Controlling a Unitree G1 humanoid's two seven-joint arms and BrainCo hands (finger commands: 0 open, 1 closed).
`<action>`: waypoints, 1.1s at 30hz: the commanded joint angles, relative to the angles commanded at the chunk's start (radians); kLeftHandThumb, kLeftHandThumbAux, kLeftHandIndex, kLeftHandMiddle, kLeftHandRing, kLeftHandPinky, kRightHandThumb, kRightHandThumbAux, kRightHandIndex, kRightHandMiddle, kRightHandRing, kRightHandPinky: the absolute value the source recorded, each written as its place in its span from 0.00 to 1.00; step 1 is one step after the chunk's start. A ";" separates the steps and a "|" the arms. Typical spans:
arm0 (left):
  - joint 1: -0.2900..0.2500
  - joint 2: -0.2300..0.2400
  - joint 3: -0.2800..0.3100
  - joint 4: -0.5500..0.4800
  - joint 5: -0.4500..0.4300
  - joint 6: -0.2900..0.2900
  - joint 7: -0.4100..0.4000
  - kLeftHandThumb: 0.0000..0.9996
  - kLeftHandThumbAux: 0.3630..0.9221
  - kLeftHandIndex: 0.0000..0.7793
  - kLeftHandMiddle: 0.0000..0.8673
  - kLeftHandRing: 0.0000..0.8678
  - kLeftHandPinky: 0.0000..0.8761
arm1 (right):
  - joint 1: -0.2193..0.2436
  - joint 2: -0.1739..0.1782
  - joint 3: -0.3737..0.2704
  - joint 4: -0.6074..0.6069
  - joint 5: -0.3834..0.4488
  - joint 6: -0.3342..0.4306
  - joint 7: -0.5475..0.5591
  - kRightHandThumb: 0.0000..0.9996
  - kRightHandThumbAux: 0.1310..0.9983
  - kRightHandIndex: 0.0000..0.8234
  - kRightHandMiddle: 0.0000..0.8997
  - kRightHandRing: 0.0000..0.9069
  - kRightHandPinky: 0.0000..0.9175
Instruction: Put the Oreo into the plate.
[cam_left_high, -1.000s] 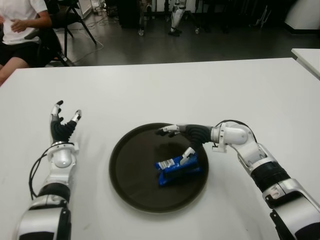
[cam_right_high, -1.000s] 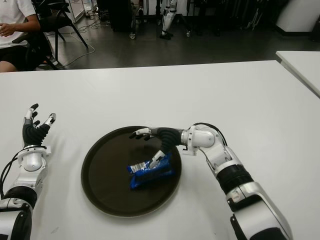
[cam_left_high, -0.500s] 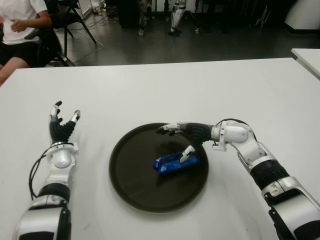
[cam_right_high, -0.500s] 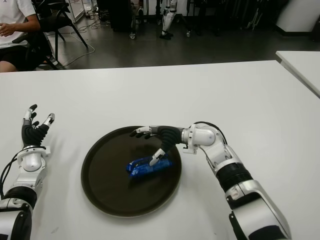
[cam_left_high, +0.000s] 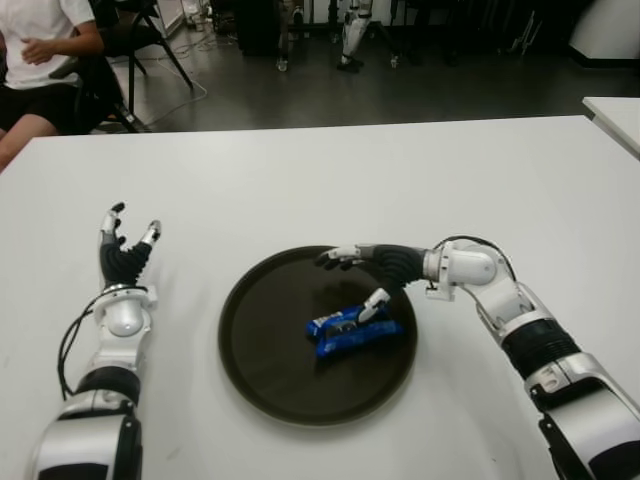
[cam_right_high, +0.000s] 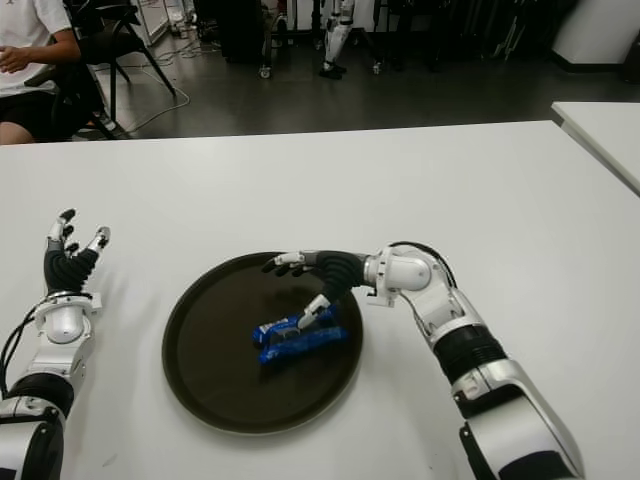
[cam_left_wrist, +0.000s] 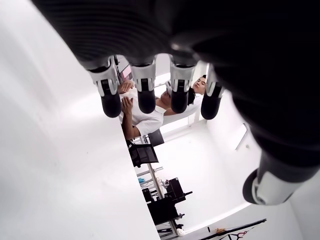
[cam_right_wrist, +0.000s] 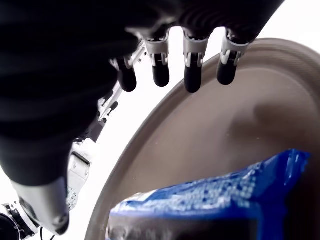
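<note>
Oreo pack (cam_left_high: 353, 331) inside plate (cam_left_high: 262, 370), right hand (cam_left_high: 362, 272) spread above.

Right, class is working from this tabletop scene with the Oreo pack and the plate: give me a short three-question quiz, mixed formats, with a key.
1. True or false: the Oreo pack lies inside the dark plate.
2. Which hand hovers over the plate? A) left hand B) right hand C) both
3. Fill in: the right hand's fingers are spread and hold ____.

Key: 1 true. 2 B; the left hand shows over the white table, left of the plate, fingers open. 3 nothing.
</note>
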 joint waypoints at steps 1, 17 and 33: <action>-0.001 -0.001 0.001 0.000 -0.001 0.002 0.001 0.00 0.41 0.00 0.00 0.00 0.00 | -0.010 0.004 -0.008 0.025 0.003 -0.013 -0.011 0.00 0.69 0.08 0.09 0.08 0.05; -0.001 0.006 -0.011 0.000 0.016 0.005 0.012 0.00 0.45 0.00 0.00 0.00 0.00 | 0.044 0.258 -0.368 0.164 0.255 -0.184 -0.498 0.00 0.75 0.06 0.04 0.00 0.00; 0.006 0.012 0.004 0.002 0.002 0.000 0.001 0.00 0.50 0.00 0.00 0.00 0.00 | -0.136 0.132 -0.542 0.615 0.188 -0.217 -0.987 0.00 0.68 0.00 0.00 0.00 0.00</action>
